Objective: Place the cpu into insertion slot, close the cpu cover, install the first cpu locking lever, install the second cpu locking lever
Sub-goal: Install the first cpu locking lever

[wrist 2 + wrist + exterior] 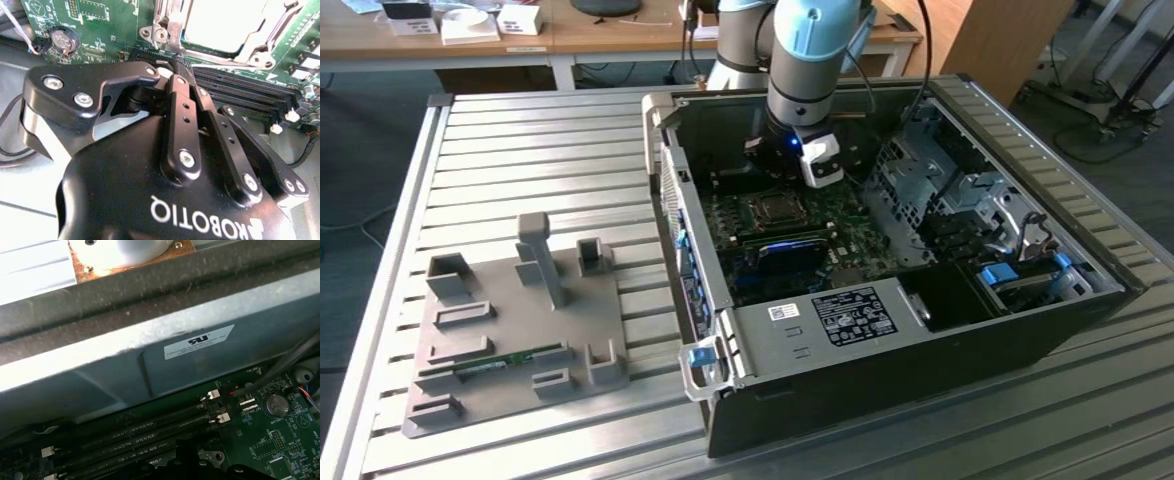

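1. Exterior view: an open black desktop computer case (881, 330) lies on a ribbed silver metal table (520, 150), toward the table's edge at the exterior view's right; a grey moulded fixture tray (520, 330) sits near the table's corner at the exterior view's left; the grey-and-blue robot arm (807, 50) reaches into the case; its black gripper (785, 175) hangs over the green motherboard (854, 235), near the small square dark-framed insertion slot (774, 210).
2. Second wrist view: the gripper (176, 62) has its black fingers (182, 125) drawn together, narrow, with nothing visible between them; its tip is over the motherboard, beside the long black memory slots (240, 95); the flat square cpu (225, 22) with a pale silver metal top sits in the slot just beyond the tip; the silvery hinged cpu cover (167, 20) lies flat around it; a round coin battery (62, 42) sits near the board's edge.
3. First wrist view: a grey case wall (100, 375) carries a white label (197, 347); the memory slots (150, 432) run along the board's edge beside that wall; the coin battery (274, 405) sits on the board near their ends.
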Robot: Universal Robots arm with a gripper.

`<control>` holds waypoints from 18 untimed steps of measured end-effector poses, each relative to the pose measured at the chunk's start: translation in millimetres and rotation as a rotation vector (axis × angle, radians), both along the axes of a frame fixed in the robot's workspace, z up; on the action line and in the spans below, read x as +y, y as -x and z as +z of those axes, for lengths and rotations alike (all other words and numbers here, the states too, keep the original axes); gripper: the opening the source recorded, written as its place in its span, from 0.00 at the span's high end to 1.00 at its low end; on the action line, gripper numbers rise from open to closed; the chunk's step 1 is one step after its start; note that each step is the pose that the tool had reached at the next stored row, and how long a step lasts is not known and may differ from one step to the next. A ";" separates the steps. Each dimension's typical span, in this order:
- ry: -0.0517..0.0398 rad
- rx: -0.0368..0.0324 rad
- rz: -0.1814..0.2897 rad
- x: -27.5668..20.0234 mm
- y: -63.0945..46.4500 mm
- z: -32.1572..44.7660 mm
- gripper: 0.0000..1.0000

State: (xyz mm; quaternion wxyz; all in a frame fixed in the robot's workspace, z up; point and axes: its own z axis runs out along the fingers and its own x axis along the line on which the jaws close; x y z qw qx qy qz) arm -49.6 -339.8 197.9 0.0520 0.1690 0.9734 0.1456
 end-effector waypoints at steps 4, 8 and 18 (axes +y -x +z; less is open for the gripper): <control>-0.0003 -0.0001 0.000 0.1 -0.1 1.6 0.89; -0.0003 -0.0001 0.000 0.7 0.1 3.1 0.89; -0.0062 -0.0001 -0.004 1.1 0.5 8.9 0.89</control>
